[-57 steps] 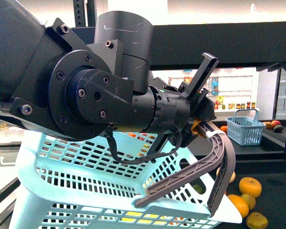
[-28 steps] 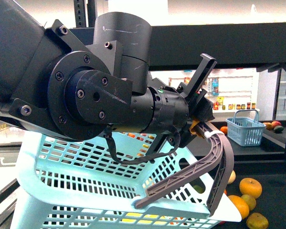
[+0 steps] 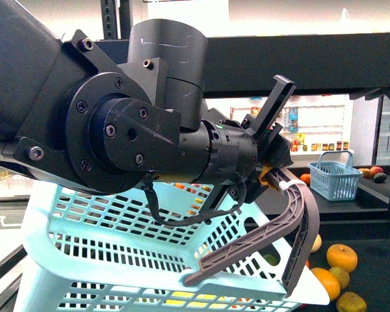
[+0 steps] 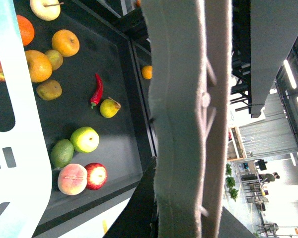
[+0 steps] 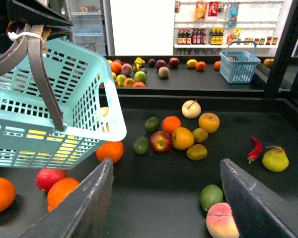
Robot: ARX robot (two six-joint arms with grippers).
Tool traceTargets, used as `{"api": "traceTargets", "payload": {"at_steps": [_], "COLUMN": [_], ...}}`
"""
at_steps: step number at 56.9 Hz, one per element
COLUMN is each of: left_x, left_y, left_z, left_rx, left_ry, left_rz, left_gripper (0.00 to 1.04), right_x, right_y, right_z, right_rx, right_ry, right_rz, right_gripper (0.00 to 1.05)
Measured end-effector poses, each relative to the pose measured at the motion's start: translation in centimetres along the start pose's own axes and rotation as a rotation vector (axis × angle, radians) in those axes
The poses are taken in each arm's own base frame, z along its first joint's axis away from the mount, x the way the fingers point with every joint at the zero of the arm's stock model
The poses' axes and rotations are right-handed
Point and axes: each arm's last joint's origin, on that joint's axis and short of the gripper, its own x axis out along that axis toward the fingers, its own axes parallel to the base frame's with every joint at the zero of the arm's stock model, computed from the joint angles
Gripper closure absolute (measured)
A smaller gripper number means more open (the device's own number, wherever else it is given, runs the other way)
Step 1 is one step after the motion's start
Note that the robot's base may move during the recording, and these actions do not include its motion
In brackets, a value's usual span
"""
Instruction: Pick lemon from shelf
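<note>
Front view: mostly filled by the left arm. Left gripper [image 3: 272, 162] clamped on the grey handle [image 3: 299, 221] of a tilted light-blue basket [image 3: 117, 260], so pinching, not spread. Behind it the black shelf [image 3: 312, 58], with oranges [image 3: 341, 255] on the tray at lower right. A small blue basket [image 3: 335, 175] sits on a farther tier. Bottle labels on the white wall shelves too small to read.

Left wrist view: crossed through the middle by the grey handle [image 4: 184, 124], close to the lens, with only a dark sliver of finger showing beside it. Loose on the dark tray beyond lie oranges [image 4: 38, 64], a red chilli [image 4: 97, 90], a green apple [image 4: 85, 139] and a peach [image 4: 72, 178]. No writing legible.

Right wrist view: right gripper [image 5: 164, 198] hovering over the shelf [image 5: 159, 178] tray, fingers [image 5: 84, 208] spread wide and holding nothing. Light-blue basket [image 5: 64, 124] hanging to one side by its handle [image 5: 39, 74]. Hard to name the lemon [image 5: 191, 63] for certain: best match is a plain-yellow rounded fruit on the far tier, just beside a small orange and near the small blue basket [image 5: 238, 67], well apart from both grippers. Bottle labels behind unreadable.
</note>
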Motion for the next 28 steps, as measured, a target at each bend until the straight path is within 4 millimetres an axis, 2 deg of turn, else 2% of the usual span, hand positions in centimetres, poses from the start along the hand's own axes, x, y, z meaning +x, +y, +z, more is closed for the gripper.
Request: {"api": "traceTargets", "payload": {"at_steps": [8,18,28], "left_x": [0.0,-0.5,-2.6], "left_y": [0.0,0.4,3.1], "left_z": [0.2,1.5,4.2], "left_rx": [0.029,0.105,0.019], "left_ry": [-0.064,-0.214,-0.451], "left_rz": [0.013,0.047,0.134], "left_gripper": [0.97,0.97,0.97], "right_x": [0.0,0.0,0.0], "right_y": [0.0,0.0,0.0], "right_z": [0.0,0.0,0.0], "right_rx": [0.0,0.0,0.0], "right_ry": [0.0,0.0,0.0], "right_rz": [0.0,-0.001,0.0], "right_gripper": [0.07,0.08,0.08]}}
